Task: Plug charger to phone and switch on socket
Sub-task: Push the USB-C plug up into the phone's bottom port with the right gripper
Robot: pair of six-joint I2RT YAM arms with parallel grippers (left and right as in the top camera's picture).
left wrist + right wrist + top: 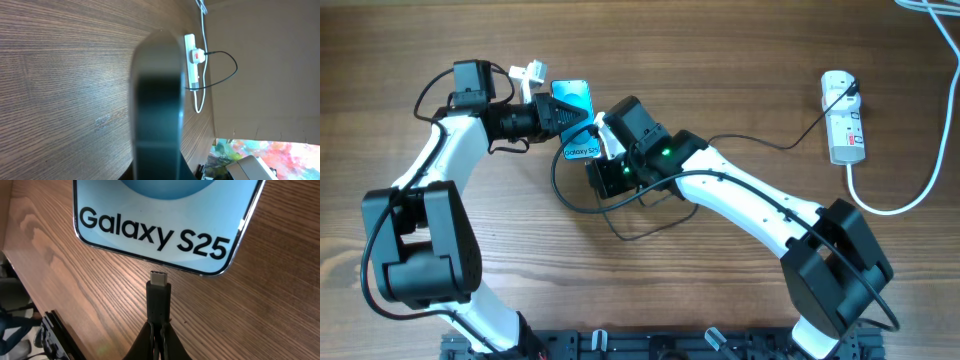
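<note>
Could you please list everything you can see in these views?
table: one, brown wood, under everything.
socket: one, white with a red switch, far right.
cord: one, thick white, looping from socket to the top right edge.
phone: one, teal-blue screen, left of centre.
charger: one, black, tip just below phone's bottom edge, cable running to socket.
left gripper: one, black, shut on phone.
right gripper: one, black, shut on charger.
arms: two, white and black, reaching from the near edge.

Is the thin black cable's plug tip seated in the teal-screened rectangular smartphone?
No, the plug tip stops short of the smartphone's bottom edge, with a visible gap.
</note>
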